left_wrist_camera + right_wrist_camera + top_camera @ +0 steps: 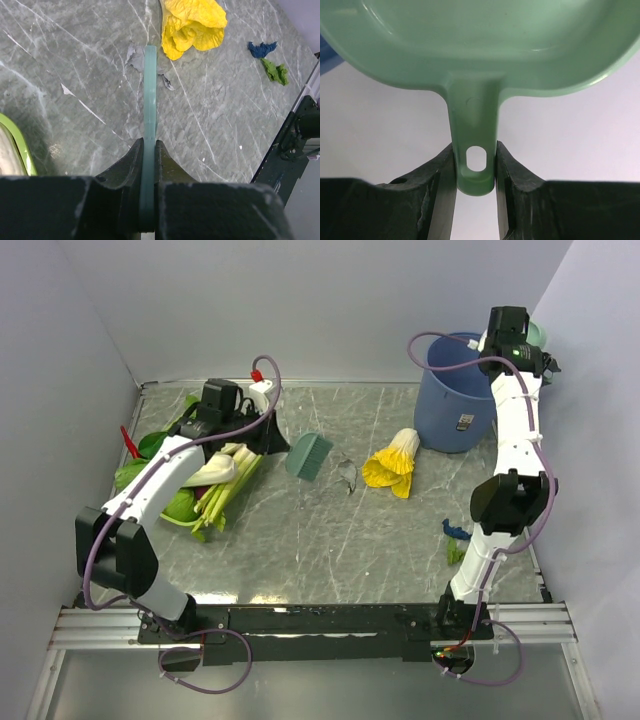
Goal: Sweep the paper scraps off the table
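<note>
One bucket on table, contents unclear

**ARM AND GRIPPER EXTERIOR**

Left arm and right arm: white moulded link shells joined by bulky black joint housings. A purple cable runs in loose loops along each arm from base to wrist; near the left wrist it meets a red fitting. Left gripper and right gripper: two matte black fingers each, broad at the body and tapering to curved tips. One right finger body carries a small round hole and pale scuffing along its inner edge
</note>
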